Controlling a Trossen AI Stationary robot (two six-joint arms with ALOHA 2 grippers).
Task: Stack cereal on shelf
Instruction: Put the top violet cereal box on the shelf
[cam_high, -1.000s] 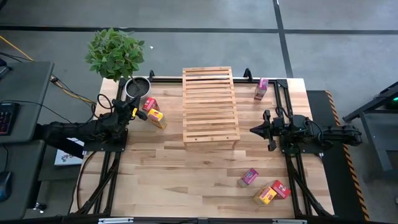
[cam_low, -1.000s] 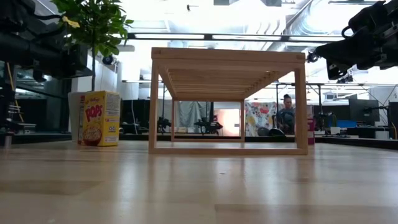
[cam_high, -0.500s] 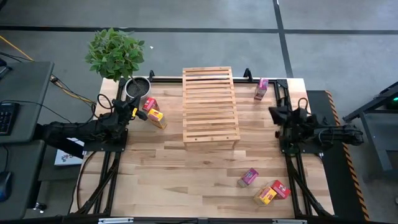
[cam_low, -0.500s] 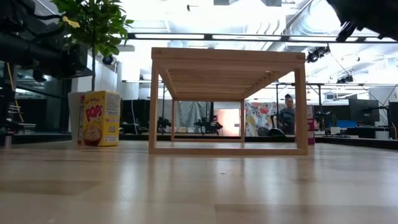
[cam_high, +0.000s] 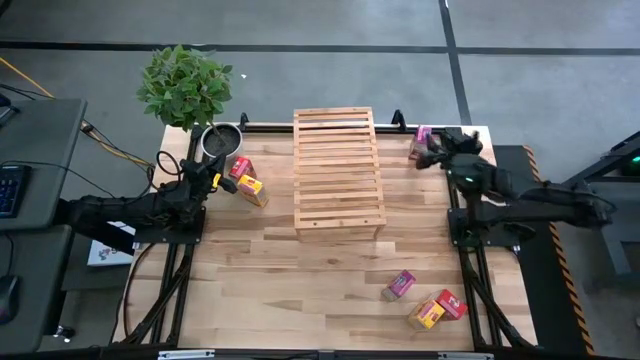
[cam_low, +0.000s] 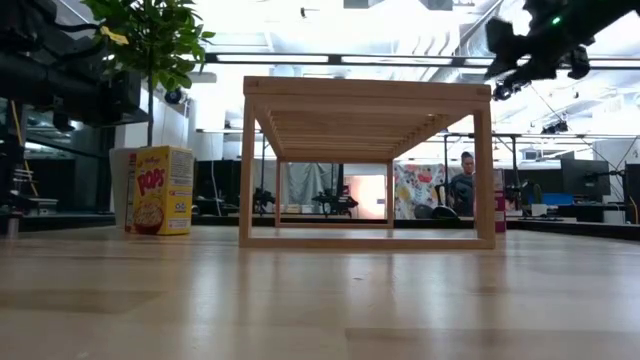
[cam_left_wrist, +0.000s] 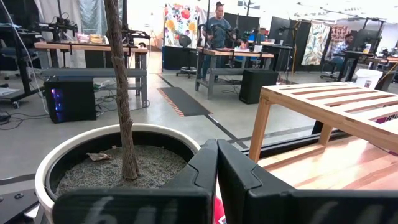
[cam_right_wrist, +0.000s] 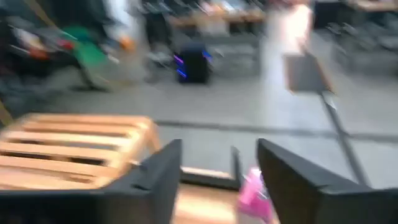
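The shelf (cam_high: 338, 170), a light slatted wood rack, stands on its legs at the table's middle far side. A pink cereal box (cam_high: 420, 142) stands at the far right. My right gripper (cam_high: 434, 152) hovers open just right of it; in the right wrist view (cam_right_wrist: 217, 180) the box (cam_right_wrist: 252, 194) shows low between the fingers, apart from them. A red box (cam_high: 242, 167) and a yellow box (cam_high: 252, 190) sit left of the shelf. My left gripper (cam_high: 213, 181) rests shut beside them. Pink (cam_high: 399, 285), yellow (cam_high: 427, 315) and red (cam_high: 451, 302) boxes lie at the near right.
A white pot (cam_high: 221, 142) with a leafy plant (cam_high: 186, 85) stands at the far left corner, close to my left gripper (cam_left_wrist: 216, 171). Bare tabletop lies in front of the shelf (cam_low: 368, 160). A person (cam_low: 462, 180) shows in the room beyond the table.
My right gripper has swung from the table's right middle toward the far edge, turning from pointing left to pointing at the pink box at the far right, and has risen in the low view. The boxes, the shelf and my left arm have kept still.
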